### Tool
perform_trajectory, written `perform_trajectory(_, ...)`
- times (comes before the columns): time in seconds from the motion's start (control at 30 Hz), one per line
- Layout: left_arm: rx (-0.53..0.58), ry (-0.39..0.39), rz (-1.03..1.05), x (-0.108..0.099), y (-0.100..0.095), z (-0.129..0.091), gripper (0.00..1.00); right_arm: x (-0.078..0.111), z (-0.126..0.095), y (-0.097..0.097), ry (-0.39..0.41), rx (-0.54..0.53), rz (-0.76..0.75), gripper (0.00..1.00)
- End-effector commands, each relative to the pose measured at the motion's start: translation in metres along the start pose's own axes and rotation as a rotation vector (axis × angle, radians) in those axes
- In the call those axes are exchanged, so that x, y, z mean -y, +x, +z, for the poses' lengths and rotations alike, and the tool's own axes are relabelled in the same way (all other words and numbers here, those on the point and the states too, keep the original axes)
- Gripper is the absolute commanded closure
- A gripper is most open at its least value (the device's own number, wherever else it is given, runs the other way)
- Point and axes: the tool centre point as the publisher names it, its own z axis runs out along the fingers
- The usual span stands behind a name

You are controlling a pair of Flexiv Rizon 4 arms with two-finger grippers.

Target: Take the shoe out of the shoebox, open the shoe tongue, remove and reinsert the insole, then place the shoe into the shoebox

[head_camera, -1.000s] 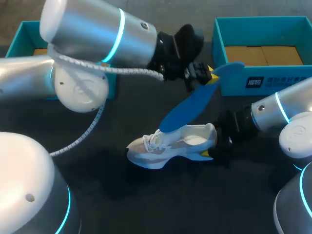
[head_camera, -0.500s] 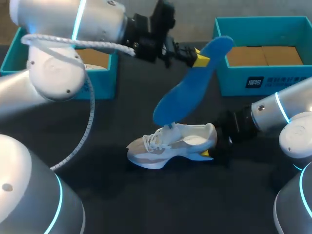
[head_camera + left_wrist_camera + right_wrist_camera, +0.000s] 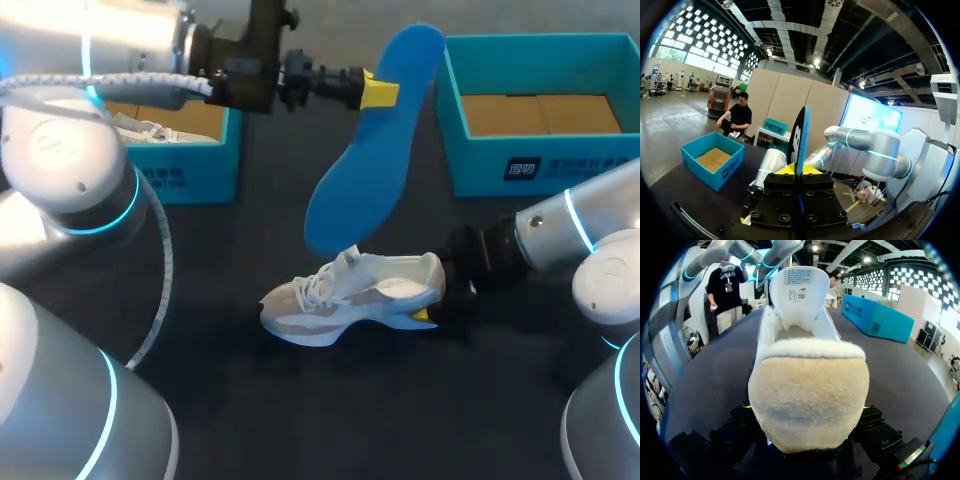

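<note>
A white shoe [image 3: 350,296] stands on the dark table, toe to the left, its tongue [image 3: 797,290] raised. My right gripper [image 3: 432,300] is shut on the shoe's heel [image 3: 807,395], which hides its tips in the right wrist view. One yellow fingertip [image 3: 421,317] shows beside the sole. My left gripper [image 3: 375,90] is shut on the heel end of a blue insole [image 3: 365,150]. The insole hangs slanted, its toe end just above the shoe's opening. In the left wrist view the insole [image 3: 801,132] stands edge-on between the yellow tips of the left gripper [image 3: 799,169].
An open teal shoebox [image 3: 540,170] with a cardboard floor sits at the back right. A second teal box [image 3: 185,175] at the back left holds another white shoe [image 3: 150,130]. My left arm's big links fill the left of the head view.
My left gripper has risen and drawn back to the left with the insole, lifting its toe end higher above the shoe. The right gripper and the shoe have stayed put.
</note>
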Motion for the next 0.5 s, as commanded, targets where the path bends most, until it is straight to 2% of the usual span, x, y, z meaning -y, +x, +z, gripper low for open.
perform_trajectory(0.03,-0.013,0.124,-0.017,-0.007,0.010,-0.012,1.00,-0.001,0.001,0.000,0.004,0.001,0.000,1.00)
perform_trajectory(0.3,-0.111,0.295,-0.093,0.008,0.024,-0.024,1.00,-0.001,0.001,0.000,0.004,0.001,0.000,1.00)
perform_trajectory(0.4,-0.121,0.336,-0.075,0.013,0.033,-0.029,1.00,-0.001,0.001,0.000,0.004,0.001,0.000,1.00)
perform_trajectory(0.5,-0.121,0.336,-0.075,0.013,0.033,-0.029,1.00,-0.001,0.001,0.000,0.004,0.001,0.000,1.00)
